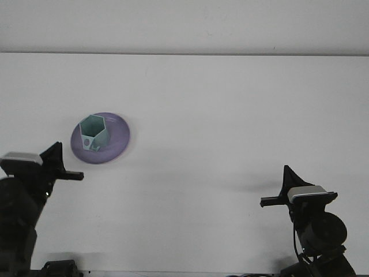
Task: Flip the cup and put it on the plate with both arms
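Note:
A teal hexagonal cup point(92, 132) stands upright, mouth up, on the left part of a purple plate point(117, 137) at the table's left. Nothing touches the cup. My left gripper point(59, 160) sits at the front left, just off the plate's front left edge, closed and holding nothing. At the front right, far from the plate, my right gripper point(286, 180) is closed and also holds nothing. Each gripper is shut, so its dark fingers meet.
The white table point(219, 115) runs back to a pale wall. The dark left arm fills the bottom left corner and the right arm's base the bottom right.

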You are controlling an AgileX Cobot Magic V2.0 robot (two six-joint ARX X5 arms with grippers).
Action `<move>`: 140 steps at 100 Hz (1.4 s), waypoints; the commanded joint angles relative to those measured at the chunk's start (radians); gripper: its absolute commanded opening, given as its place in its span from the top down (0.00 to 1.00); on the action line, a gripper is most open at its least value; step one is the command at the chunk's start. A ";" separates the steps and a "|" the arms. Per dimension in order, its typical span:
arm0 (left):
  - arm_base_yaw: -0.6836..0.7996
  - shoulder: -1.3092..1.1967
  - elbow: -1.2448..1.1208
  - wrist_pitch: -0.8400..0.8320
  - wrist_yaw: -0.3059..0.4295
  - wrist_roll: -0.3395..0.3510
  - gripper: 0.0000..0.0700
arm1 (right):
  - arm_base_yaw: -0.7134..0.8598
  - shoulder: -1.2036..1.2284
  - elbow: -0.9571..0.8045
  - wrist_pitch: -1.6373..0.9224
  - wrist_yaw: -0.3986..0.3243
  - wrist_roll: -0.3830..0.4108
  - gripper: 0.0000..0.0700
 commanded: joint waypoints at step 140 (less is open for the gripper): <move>-0.025 -0.520 -0.629 0.296 -0.068 0.058 0.98 | 0.005 0.001 -0.001 0.083 0.058 -0.076 1.00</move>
